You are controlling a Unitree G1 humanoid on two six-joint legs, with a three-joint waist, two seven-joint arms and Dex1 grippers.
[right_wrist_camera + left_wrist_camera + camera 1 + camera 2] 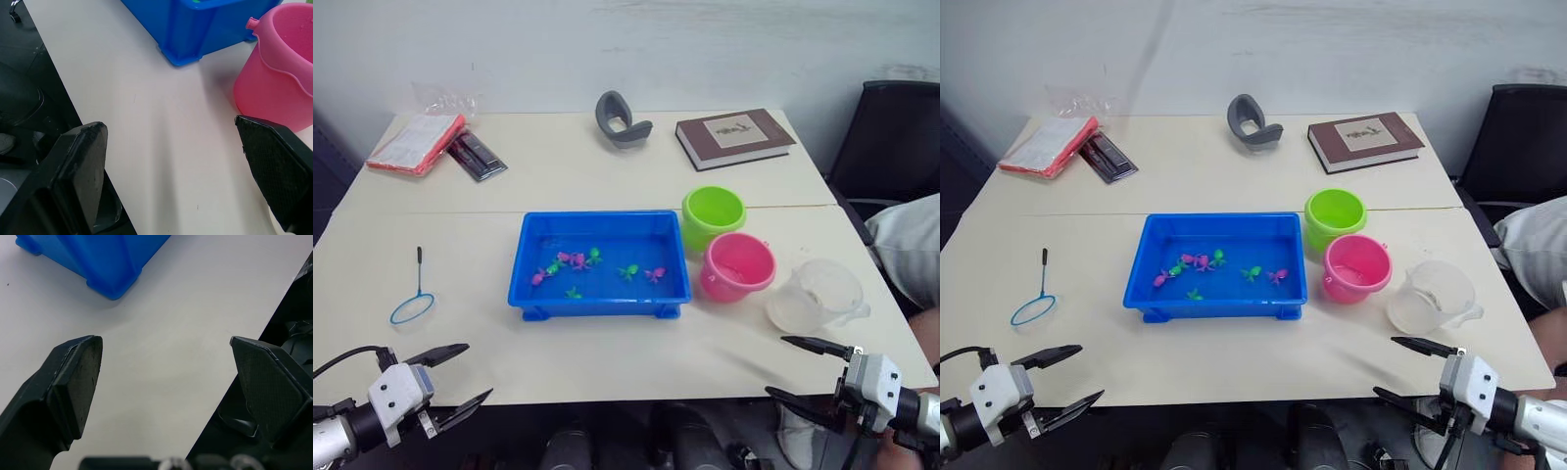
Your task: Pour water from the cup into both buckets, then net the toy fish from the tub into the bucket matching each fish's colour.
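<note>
The blue tub [599, 293] sits mid-table with several tiny magenta and green toy fish [578, 261] in it. To its right stand the lime green bucket [713, 216] and the pink bucket [736, 266], touching. The clear cup [816, 297] stands right of the pink bucket. The net [414, 301] lies flat on the table left of the tub. My left gripper [458, 376] hangs open at the table's near left edge, empty. My right gripper [800, 367] is open and empty at the near right edge, just in front of the cup.
At the table's far side lie a red-edged booklet [415, 143], a dark flat packet [476, 155], a grey curved holder [621, 119] and a brown book [734, 137]. A black chair [891, 137] and a person's sleeve [911, 240] are at the right.
</note>
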